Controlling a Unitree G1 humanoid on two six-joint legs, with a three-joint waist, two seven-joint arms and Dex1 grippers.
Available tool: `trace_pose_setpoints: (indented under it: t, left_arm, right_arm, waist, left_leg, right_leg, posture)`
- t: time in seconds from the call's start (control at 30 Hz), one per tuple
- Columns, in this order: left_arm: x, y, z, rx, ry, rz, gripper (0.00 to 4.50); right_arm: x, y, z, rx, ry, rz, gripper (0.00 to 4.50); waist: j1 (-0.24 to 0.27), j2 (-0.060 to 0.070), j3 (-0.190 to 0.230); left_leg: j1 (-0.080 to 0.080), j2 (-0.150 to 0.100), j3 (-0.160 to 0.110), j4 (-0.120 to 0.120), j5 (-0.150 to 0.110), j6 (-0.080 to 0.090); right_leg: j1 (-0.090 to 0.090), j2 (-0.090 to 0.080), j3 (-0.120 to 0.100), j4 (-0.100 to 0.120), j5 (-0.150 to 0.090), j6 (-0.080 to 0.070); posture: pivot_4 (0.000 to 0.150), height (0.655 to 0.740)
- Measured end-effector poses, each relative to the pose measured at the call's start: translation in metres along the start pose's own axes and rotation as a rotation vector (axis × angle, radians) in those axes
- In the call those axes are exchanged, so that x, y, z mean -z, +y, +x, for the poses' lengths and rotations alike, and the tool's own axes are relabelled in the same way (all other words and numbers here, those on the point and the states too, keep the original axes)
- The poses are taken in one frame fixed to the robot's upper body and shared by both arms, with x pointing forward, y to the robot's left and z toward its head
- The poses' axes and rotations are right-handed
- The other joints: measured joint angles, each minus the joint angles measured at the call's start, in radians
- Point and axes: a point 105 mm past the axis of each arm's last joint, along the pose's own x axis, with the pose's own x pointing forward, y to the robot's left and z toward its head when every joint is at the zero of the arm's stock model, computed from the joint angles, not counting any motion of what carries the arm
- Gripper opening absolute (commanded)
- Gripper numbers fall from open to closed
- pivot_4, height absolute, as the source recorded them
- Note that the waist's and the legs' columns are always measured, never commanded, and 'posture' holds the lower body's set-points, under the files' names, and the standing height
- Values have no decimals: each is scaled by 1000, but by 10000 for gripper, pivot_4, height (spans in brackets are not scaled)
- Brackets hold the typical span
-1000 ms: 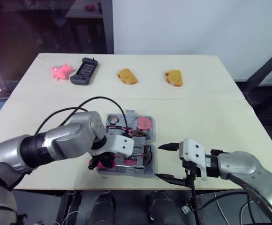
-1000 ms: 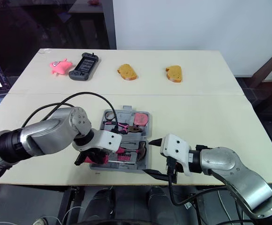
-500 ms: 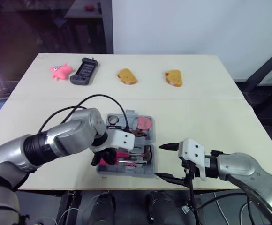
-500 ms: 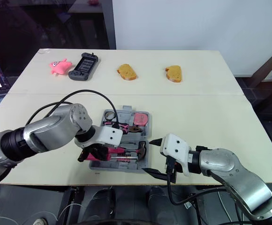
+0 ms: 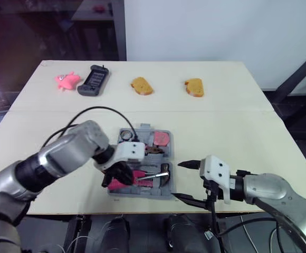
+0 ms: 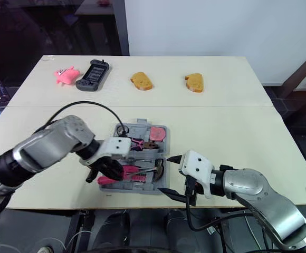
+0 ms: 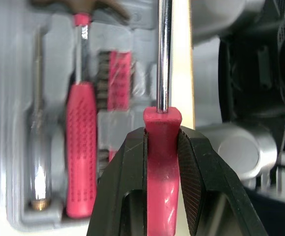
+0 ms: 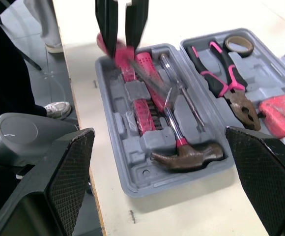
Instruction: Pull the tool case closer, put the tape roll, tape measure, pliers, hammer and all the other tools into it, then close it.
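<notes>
While the left claw (image 7: 161,140) grips a pink-handled screwdriver (image 7: 161,118) just above the open tool case (image 5: 142,192) at the front of the bench (image 5: 221,121) and the right claw (image 5: 178,181) gapes empty beside it, unpacking seems underway, next calling for carrying that tool away to the left.

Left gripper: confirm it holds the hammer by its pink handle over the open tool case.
Wrong tool: the left gripper holds a screwdriver by its pink handle over the open tool case; the hammer lies inside, as the left wrist view shows.
</notes>
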Motion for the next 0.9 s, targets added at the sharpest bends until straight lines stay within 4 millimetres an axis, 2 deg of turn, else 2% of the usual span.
trace_pose_setpoints:
  t: [0.23, 0.33, 0.43, 0.53, 0.67, 0.77, 0.9]
  left_arm:
    - [55, 21, -53, -199, 62, -199, 5207]
    - [78, 35, -72, -307, 59, -363, 5207]
    - [110, 37, -83, -374, 79, -556, 5207]
    - [137, 42, -80, -449, 63, -796, 5207]
    - [155, 51, -62, -522, -9, -985, 5207]
    - [168, 58, -51, -584, -80, -1044, 5207]
    - [170, 65, -43, -643, -222, -1029, 5207]
  right_arm:
    - [-2, -1, 1, 18, -2, -7, 45000]
    - [-2, -2, 1, 24, 0, -14, 45000]
    - [-2, -2, 1, 29, 4, -18, 45000]
    - [-1, -3, 1, 36, 11, -25, 45000]
    - [-2, 0, 4, 23, -3, -18, 45000]
    - [-2, 0, 4, 28, -1, -21, 45000]
    - [-2, -1, 6, 39, -8, -16, 45000]
  waist:
    - [2, 0, 0]
    - [2, 0, 0]
    - [-2, 0, 0]
    - [-1, 0, 0]
    - [4, 0, 0]
    - [2, 0, 0]
    - [16, 8, -3]
  left_leg:
    - [0, 0, 0, 0, 0, 0]
    - [0, 0, 0, 0, 0, 0]
    - [0, 0, 1, -1, 0, 0]
    - [0, 0, 0, -1, 0, 0]
    - [-1, 0, 0, 1, 0, 0]
    - [-1, 0, 0, 0, 0, 0]
    - [2, 0, 0, 0, 0, 0]
  right_leg:
    - [0, 0, 0, 0, 0, 0]
    - [0, 0, 0, 0, 0, 0]
    - [-1, 0, 0, 0, 0, 0]
    - [-1, 0, -1, 1, 0, 0]
    - [-1, -1, -1, 1, 0, 0]
    - [-1, -1, -1, 1, 0, 0]
    - [2, -1, -1, 2, 0, 0]
  posture:
    - [1500, 7400]
    - [1500, 7400]
    - [1500, 7400]
    - [1500, 7400]
    - [1500, 7400]
    - [1500, 7400]
    - [1500, 7400]
